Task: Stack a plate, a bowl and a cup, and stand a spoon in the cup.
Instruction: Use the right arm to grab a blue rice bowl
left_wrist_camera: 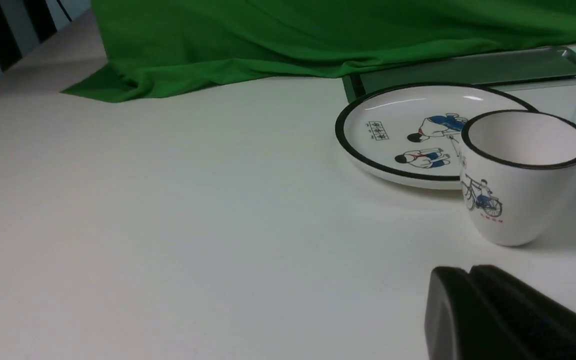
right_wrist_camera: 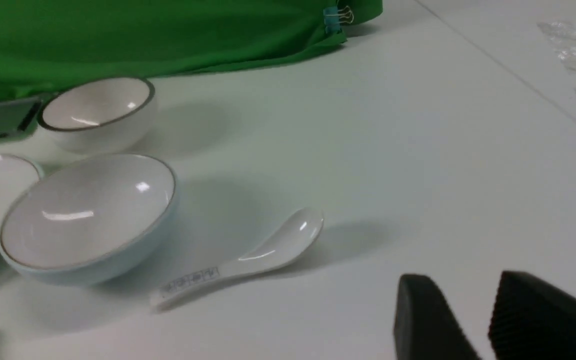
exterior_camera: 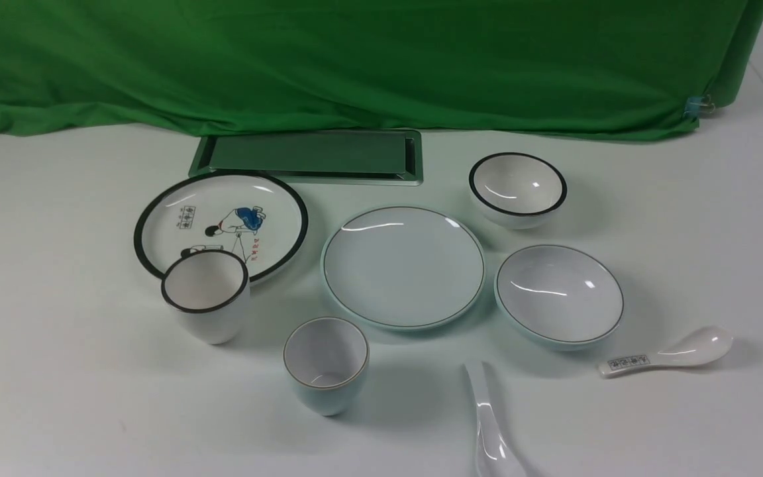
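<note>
The pale blue plate (exterior_camera: 404, 267) lies flat in the middle of the tabletop (exterior_camera: 77, 397), its dark rim line facing up. Just right of it sits the wide pale blue bowl (exterior_camera: 559, 295), upright; from the front view I cannot tell whether their edges touch. The small pale blue cup (exterior_camera: 326, 364) stands upright on the near side of the plate, a little left, with a narrow strip of surface between them. The plain white spoon (exterior_camera: 487, 424) lies right of the cup, handle toward the plate, its near end cut off by the front view's edge. Open surface separates cup and spoon.

Along the left, the black-rimmed cartoon plate (exterior_camera: 222, 222) has the tall black-rimmed cup (exterior_camera: 206, 298) close at its near edge; whether they touch is unclear. Beyond them to the left the tabletop is wide open. On the far side, the green tray (exterior_camera: 308, 154) sits by the green cloth (exterior_camera: 355, 66), and the deep black-rimmed bowl (exterior_camera: 518, 189) stands beyond the wide one. The printed spoon (exterior_camera: 666, 354) lies near and right of the wide bowl, with broad room to its right.

The left tool (left_wrist_camera: 469, 272) has its tips together, holding nothing. The right tool (right_wrist_camera: 460, 280) has its tips apart, with open surface visible between them.
</note>
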{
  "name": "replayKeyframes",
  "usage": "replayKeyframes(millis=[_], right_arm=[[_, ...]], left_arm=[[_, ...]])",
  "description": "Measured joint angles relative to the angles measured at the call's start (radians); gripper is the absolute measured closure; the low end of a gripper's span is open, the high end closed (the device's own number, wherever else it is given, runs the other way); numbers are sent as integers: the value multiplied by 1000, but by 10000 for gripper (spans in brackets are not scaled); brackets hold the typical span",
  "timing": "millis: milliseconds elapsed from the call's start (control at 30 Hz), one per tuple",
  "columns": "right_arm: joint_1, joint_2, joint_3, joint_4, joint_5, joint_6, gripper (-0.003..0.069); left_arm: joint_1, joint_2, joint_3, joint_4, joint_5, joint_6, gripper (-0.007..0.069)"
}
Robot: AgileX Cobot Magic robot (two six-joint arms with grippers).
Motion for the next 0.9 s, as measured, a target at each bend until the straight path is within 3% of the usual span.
replayKeyframes(millis=[33, 67, 100, 133, 200, 267, 333, 467, 600, 733, 900], right_arm=[[0, 0, 0, 9, 0, 17, 417], [0, 0, 0, 46, 0, 164, 417], [0, 0, 0, 61, 0, 187, 417], [0, 0, 0, 118, 0, 419, 417], [0, 0, 0, 159, 1, 632, 417], [0, 0, 0, 172, 1, 769, 417], [0, 0, 0, 170, 1, 828, 417], [0, 0, 0, 159, 0, 791, 417], [0, 0, 0, 148, 0, 678, 417], [0, 0, 0, 143, -42, 482, 417], [0, 0, 0, 140, -106, 403, 441]], left_arm=[[0, 0, 0, -7, -8, -3, 653], [0, 0, 0, -89, -39, -26, 653], [0, 0, 0, -105, -45, -39, 653], [0, 0, 0, -289, -97, -120, 653], [0, 0, 0, -491, -139, -252, 653], [0, 0, 0, -641, -168, -338, 653], [0, 0, 0, -720, -195, -401, 653], [0, 0, 0, -732, -224, -422, 653], [0, 0, 0, -733, -252, -429, 653], [0, 0, 0, -724, -252, -434, 653], [0, 0, 0, -719, -252, -476, 653]])
